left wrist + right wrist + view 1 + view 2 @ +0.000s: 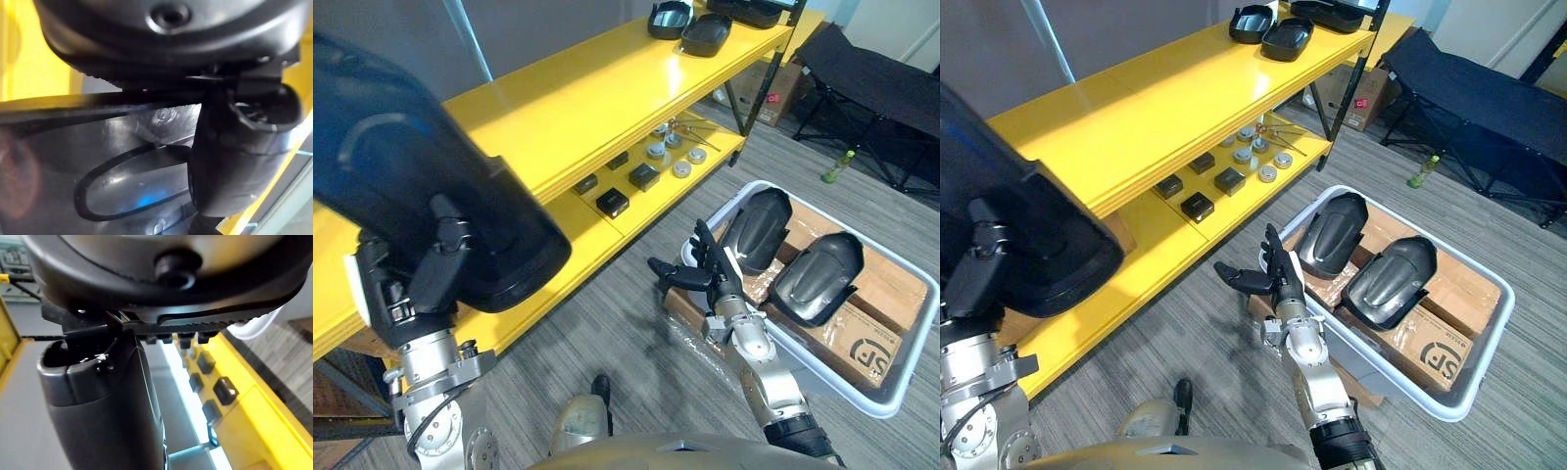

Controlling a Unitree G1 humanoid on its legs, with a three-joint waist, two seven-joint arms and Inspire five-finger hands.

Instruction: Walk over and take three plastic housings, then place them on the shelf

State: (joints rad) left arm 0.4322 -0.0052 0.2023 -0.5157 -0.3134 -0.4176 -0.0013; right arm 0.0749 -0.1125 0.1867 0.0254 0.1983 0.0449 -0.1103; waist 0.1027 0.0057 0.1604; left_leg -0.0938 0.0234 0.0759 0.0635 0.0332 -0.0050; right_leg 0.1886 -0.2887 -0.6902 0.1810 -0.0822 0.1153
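Held by shelf's (607,88) near end: plastic housing (431,176), clasped in left hand (438,262). In front of shelf: right hand (713,279), splayed, empty. Advisable: lower flat onto shelf top before releasing.

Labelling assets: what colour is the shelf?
Yellow shelf; clearest in the right eye view.

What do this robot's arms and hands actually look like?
Both arms are silver-grey metal, built of rounded jointed segments: the left arm and the right arm. Each ends in a dark hand with slim fingers: the left hand and the right hand. A black band circles the right arm farther up.
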